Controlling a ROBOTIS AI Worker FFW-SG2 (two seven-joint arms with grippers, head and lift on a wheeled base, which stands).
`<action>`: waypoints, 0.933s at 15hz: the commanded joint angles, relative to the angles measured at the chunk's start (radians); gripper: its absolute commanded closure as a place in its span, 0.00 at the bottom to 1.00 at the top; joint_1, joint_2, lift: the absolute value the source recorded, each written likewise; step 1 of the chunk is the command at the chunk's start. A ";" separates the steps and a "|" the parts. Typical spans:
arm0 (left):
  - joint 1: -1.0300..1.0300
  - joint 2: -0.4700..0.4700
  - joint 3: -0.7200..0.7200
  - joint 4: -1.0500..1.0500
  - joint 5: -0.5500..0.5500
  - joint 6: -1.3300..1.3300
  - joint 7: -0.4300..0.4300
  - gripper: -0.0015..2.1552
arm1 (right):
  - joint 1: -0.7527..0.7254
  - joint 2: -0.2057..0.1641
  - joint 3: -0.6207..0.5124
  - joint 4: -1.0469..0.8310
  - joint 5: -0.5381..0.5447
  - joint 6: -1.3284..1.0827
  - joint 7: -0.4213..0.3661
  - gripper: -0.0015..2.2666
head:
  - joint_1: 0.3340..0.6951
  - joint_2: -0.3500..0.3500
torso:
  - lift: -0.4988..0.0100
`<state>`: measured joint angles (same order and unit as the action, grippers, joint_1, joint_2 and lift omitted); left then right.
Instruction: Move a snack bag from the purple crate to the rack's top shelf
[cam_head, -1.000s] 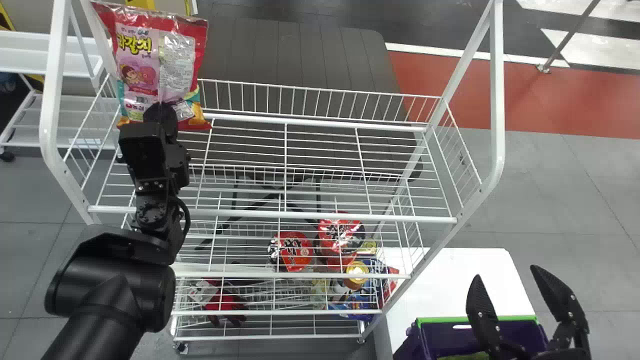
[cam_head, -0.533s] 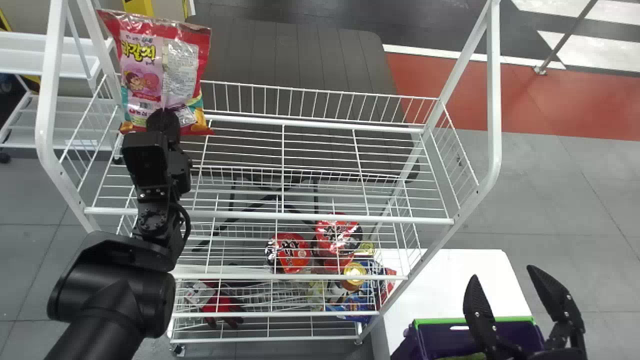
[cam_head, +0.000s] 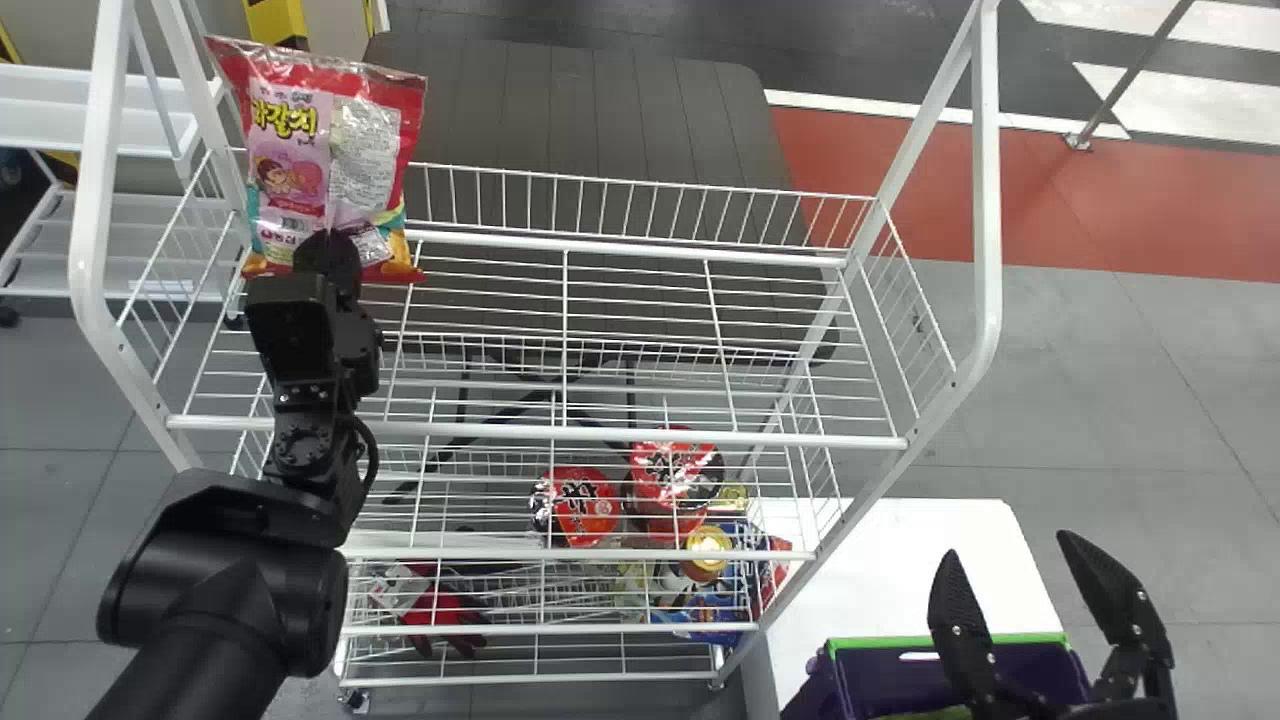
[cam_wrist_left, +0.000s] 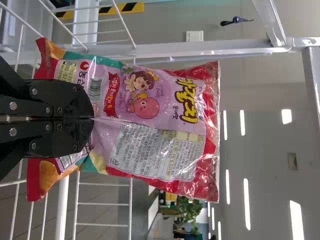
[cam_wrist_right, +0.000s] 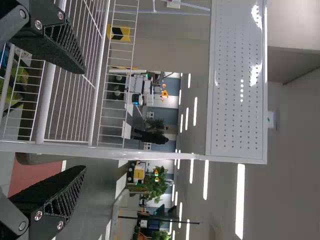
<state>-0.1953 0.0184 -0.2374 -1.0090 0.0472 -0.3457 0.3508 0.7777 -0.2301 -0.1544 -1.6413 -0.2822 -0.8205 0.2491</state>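
At the top left of the head view, my left gripper (cam_head: 328, 262) holds the red and pink snack bag (cam_head: 345, 150) upright by its lower end, over the left end of the rack's top shelf (cam_head: 640, 432). In the left wrist view, the shut fingers of my left gripper (cam_wrist_left: 93, 119) pinch the snack bag (cam_wrist_left: 160, 145). My right gripper (cam_head: 1005, 545) stays parked at the lower right, open, above the purple crate (cam_head: 850, 680); the right wrist view shows that gripper (cam_wrist_right: 86, 120) with nothing between its fingers.
White rack posts (cam_head: 985, 200) rise at both ends of the shelf, with a wire rail (cam_head: 640, 205) along its back. Red-lidded packages (cam_head: 580, 505) lie on a lower level. A white table (cam_head: 900, 560) stands right of the rack.
The snack bag and my left gripper have moved slightly down in the head view, toward the shelf. My right gripper looks unchanged against the crate.
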 joint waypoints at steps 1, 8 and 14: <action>-0.009 0.000 0.004 0.035 0.002 -0.017 -0.003 0.45 | 0.000 0.000 0.001 0.000 0.000 -0.002 0.004 0.07 | 1.00 0.26 | 0.98; -0.010 0.000 0.007 0.050 0.003 -0.032 -0.003 0.19 | 0.002 0.000 0.001 0.000 0.000 -0.009 0.006 0.07 | 1.00 0.27 | 0.98; -0.004 0.002 0.007 0.047 0.002 -0.094 -0.003 0.03 | -0.003 0.000 0.001 0.011 0.000 -0.009 0.006 0.07 | 1.00 0.27 | 0.98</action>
<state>-0.2028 0.0193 -0.2303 -0.9604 0.0491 -0.4167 0.3493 0.7767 -0.2301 -0.1534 -1.6335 -0.2823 -0.8290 0.2546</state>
